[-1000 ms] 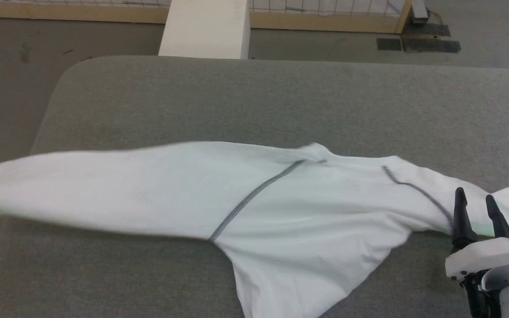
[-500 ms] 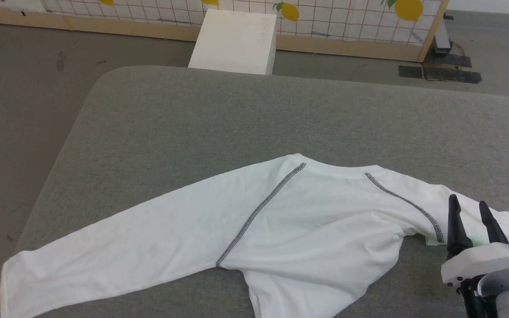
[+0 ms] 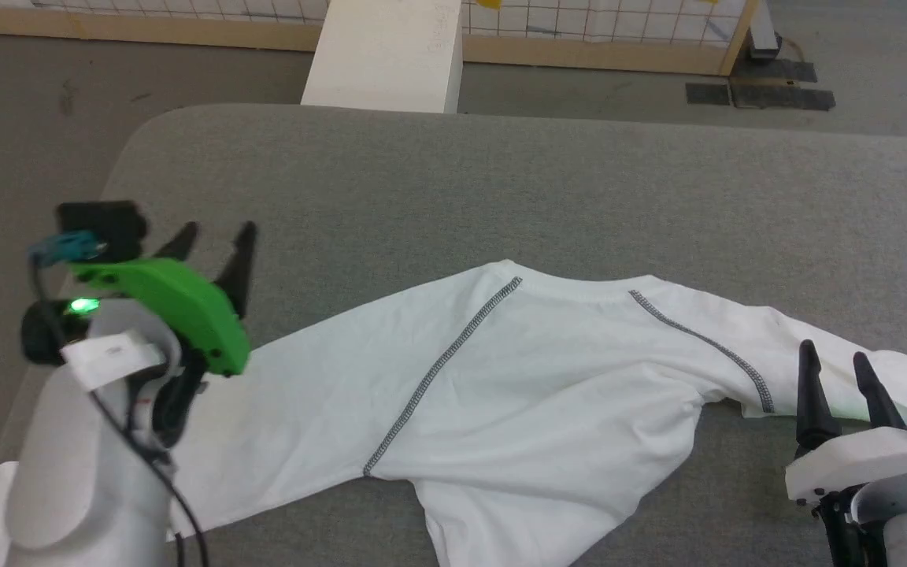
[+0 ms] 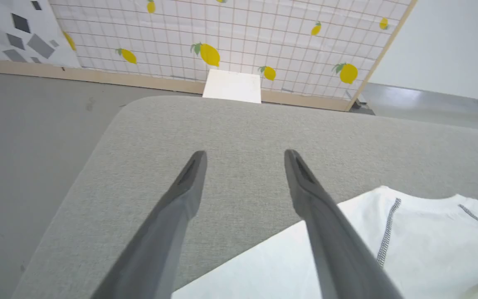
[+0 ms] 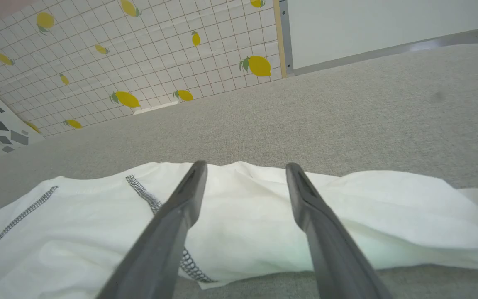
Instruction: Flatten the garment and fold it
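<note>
Grey fabric worktop (image 3: 579, 197) ran across the frame, its corner rounded at upper left. White garment (image 3: 564, 394) lay spread over the lower half, sleeves trailing to lower left and lower right, two dark zigzag seams (image 3: 438, 370) slanting down from the collar. White box (image 3: 383, 55) at top centre, beyond the far edge. Left gripper (image 3: 217, 230), centre left: fingers wide, nothing between them, over bare worktop. Right gripper (image 3: 831, 353), lower right: fingers wide, empty, tips over the sleeve; contact unclear.
</note>
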Motion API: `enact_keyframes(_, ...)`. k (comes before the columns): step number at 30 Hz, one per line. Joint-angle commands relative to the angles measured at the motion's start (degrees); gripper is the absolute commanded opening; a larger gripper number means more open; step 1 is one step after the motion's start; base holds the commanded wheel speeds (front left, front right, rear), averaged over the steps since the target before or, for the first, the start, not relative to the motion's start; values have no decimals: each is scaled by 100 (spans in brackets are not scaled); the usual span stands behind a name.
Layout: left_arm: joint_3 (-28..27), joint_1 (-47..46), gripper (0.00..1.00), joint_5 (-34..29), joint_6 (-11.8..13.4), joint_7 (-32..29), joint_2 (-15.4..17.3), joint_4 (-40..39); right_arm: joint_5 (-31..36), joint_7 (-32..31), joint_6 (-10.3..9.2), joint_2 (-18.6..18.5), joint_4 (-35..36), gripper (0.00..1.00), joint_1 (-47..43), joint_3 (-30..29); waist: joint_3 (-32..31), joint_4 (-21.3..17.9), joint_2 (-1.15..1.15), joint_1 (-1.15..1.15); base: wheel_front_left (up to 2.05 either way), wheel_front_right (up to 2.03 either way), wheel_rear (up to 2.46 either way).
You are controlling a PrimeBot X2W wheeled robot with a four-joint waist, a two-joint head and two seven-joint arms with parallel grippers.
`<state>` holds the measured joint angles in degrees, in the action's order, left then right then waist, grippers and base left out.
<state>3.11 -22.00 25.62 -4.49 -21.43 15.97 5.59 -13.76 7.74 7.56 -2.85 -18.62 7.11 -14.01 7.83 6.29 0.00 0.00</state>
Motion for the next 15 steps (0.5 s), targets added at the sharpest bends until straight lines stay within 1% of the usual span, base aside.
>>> enact_keyframes(1, 213, -207, 100, -84, -40, -226, -115, 182, -22, -3, -8, -3, 34, 100, 90, 18, 166, -153, 0, 0, 0, 0, 0)
enact_keyframes(4, 630, -518, 100, -120, -106, -788, -189, 618, -18, -13, -8, -3, 70, 100, 157, 24, 325, -313, 0, 0, 0, 0, 0)
enact_keyframes(7, 948, -786, 100, -176, -169, -1247, -143, 968, -4, -12, -8, -3, 129, 100, 219, -16, 527, -473, 0, 0, 0, 0, 0)
enact_keyframes(15, 1562, -1306, 100, -156, -273, -1620, -50, 1473, -31, 17, -8, -3, 229, 100, 314, -53, 948, -680, 0, 0, 0, 0, 0)
